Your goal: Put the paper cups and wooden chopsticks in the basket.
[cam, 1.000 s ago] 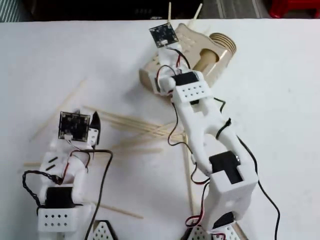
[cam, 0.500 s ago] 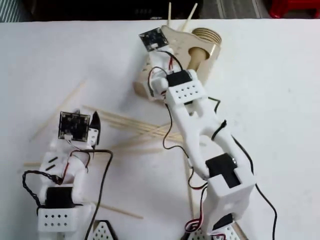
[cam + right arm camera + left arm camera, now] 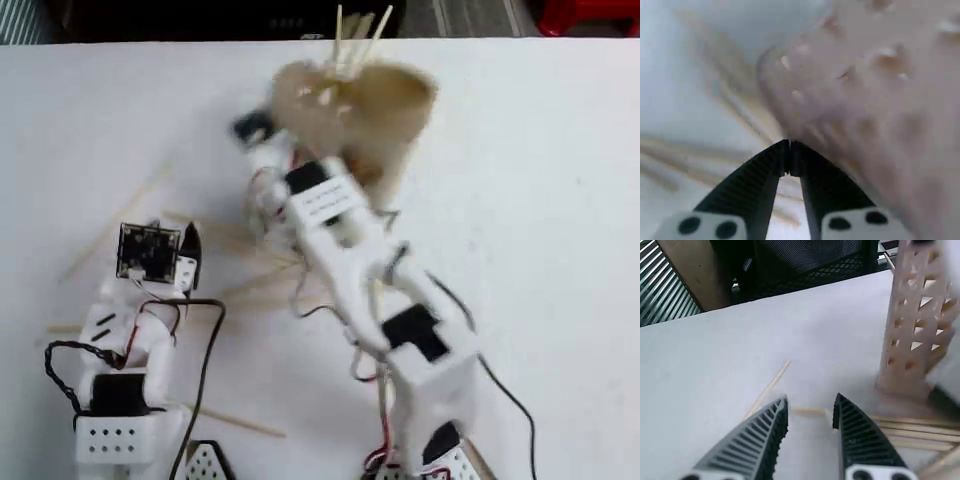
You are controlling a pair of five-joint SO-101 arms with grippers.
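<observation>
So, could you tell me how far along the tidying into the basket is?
Done: a few chopsticks already stand in the basket; a stack of cups is inside too. In hand: the right claw is shut at the basket; the left claw hangs open and empty. Left: many loose chopsticks lie on the table.

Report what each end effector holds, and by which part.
Left end effector: open, nothing held. Right end effector: shut, apparently pinching the basket by an edge of its wall; blur hides the exact spot.
</observation>
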